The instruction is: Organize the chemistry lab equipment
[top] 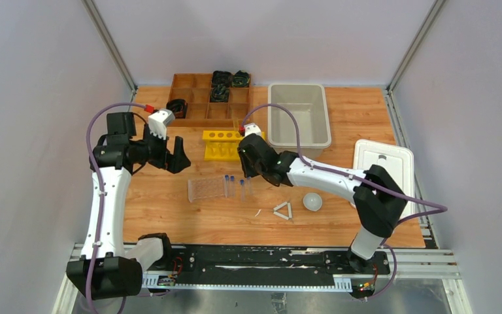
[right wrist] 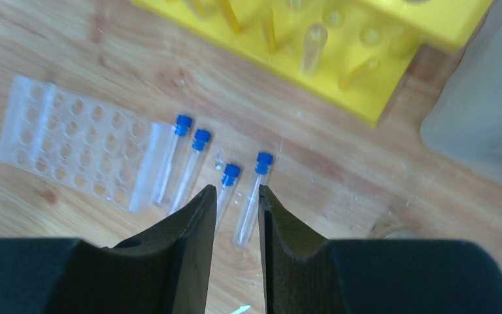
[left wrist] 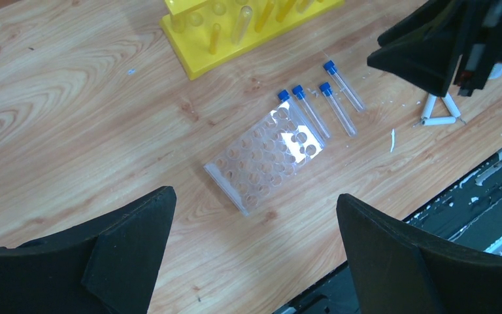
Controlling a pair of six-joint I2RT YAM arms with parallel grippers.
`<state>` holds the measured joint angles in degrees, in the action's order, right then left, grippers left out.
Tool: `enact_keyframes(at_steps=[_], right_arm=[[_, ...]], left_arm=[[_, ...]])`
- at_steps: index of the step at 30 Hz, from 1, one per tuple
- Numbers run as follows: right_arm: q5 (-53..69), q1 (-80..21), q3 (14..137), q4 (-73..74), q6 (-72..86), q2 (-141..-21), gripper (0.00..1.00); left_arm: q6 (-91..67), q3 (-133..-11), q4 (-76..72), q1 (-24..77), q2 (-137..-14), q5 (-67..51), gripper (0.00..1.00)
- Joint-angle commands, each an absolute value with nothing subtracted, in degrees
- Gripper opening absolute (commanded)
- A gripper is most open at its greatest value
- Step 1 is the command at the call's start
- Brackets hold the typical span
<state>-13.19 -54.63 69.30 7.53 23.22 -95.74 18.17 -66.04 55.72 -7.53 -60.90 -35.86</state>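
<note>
1. Wooden tabletop (top: 170, 216), enclosed by pale walls, carries the equipment. Four blue-capped tubes (right wrist: 191, 167) lie flat side by side, just beside a clear perforated rack (right wrist: 78, 150) and near a yellow rack (right wrist: 340, 59).
2. Right gripper (right wrist: 235, 190) hangs above the two rightmost tubes. Its fingers stand narrowly apart and are clamped on nothing.
3. Left gripper (left wrist: 253, 196) hovers over the clear perforated rack with its fingers spread wide and empty.
4. Handling estimate: the tubes are probably light, rigid and smooth-walled, and they are likely to roll. Thin walls may crack under excess force.
5. Recommended hold: grip across the barrel just below the cap, fingers square to the tube axis, and close lightly.
6. Caution: neighbouring tubes lie close together, so a narrow approach opening is advised to avoid nudging them.
</note>
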Motion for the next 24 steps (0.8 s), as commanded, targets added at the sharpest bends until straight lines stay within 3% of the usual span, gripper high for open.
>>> enact_keyframes(at_steps=[1, 18, 22, 24], right_arm=[[-12.06, -55.59, 67.82, 14.23, 27.88, -98.5, 0.33], [-12.3, -55.98, 70.09, 15.12, 28.68, -109.69, 0.34], [-13.74, -55.94, 70.4, 15.87, 28.74, -110.83, 0.29], [-14.35, -55.99, 70.21, 16.14, 28.76, -110.22, 0.2]], left_arm=[[17.41, -66.02, 55.11, -7.91, -59.36, -35.54, 1.0], [17.42, -66.53, 55.71, -7.89, -58.45, -35.33, 1.0], [17.72, -66.67, 55.89, -7.91, -57.98, -35.18, 1.0], [17.97, -66.67, 56.07, -7.91, -57.81, -35.0, 1.0]])
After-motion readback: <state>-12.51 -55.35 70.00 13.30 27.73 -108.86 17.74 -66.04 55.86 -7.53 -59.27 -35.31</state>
